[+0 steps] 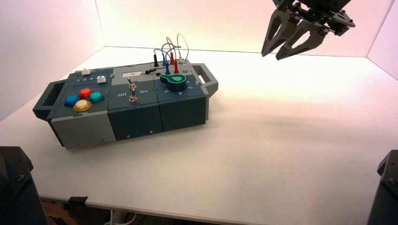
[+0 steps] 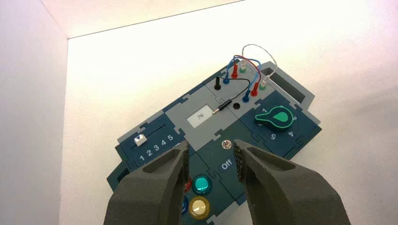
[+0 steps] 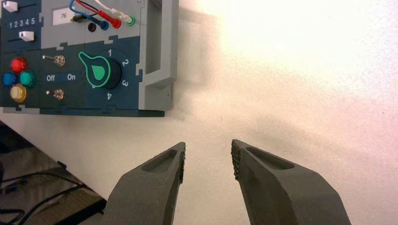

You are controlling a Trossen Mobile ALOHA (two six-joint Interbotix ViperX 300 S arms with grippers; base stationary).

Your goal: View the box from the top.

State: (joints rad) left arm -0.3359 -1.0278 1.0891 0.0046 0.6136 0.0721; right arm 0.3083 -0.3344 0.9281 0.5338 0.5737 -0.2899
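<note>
Box (image 1: 126, 105) on bench (image 1: 263, 154); right pincer (image 1: 280, 50) raised beyond its knob end, fingers spread, empty; left pincer (image 2: 211, 159) spread above the toggles.

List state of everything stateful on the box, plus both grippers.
left gripper: open, over the box's button end.
right gripper: open, above bare table beside the box.
rear slider: at 2.
display: reads 76.
toggles: rear one leans to Off, front one to On.
knob: pointer between 1 and 5.
black wire: one end plugged, other loose.
</note>
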